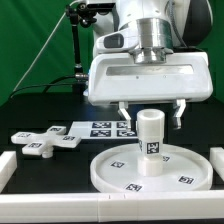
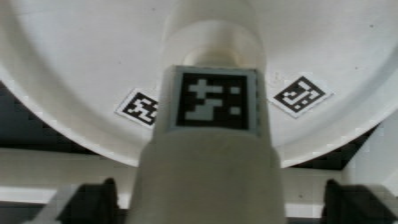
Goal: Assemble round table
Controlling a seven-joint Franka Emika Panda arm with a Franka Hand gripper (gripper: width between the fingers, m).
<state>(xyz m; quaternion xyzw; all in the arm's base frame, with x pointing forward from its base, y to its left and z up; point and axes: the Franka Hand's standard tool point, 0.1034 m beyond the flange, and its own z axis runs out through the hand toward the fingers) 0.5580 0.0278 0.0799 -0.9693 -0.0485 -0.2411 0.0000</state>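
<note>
The large rimmed round disc point(image 1: 108, 176) lies flat on the black table at the front. The short thick cylinder leg point(image 1: 150, 142) stands upright on its middle, tag facing the camera. My gripper point(image 1: 152, 118) hangs straight above the leg, open, with one finger on each side of the leg's top and a gap on both sides. In the wrist view the leg point(image 2: 214, 150) fills the middle between the dark fingers point(image 2: 93, 202), with the disc point(image 2: 89, 60) behind it. The cross-shaped foot piece point(image 1: 45, 142) lies on the table at the exterior view's left.
The marker board point(image 1: 103, 128) lies behind the disc. Plain white straight bars edge the work area at the exterior view's left point(image 1: 5, 166), front point(image 1: 70, 207) and right point(image 1: 217, 165). A green backdrop stands behind.
</note>
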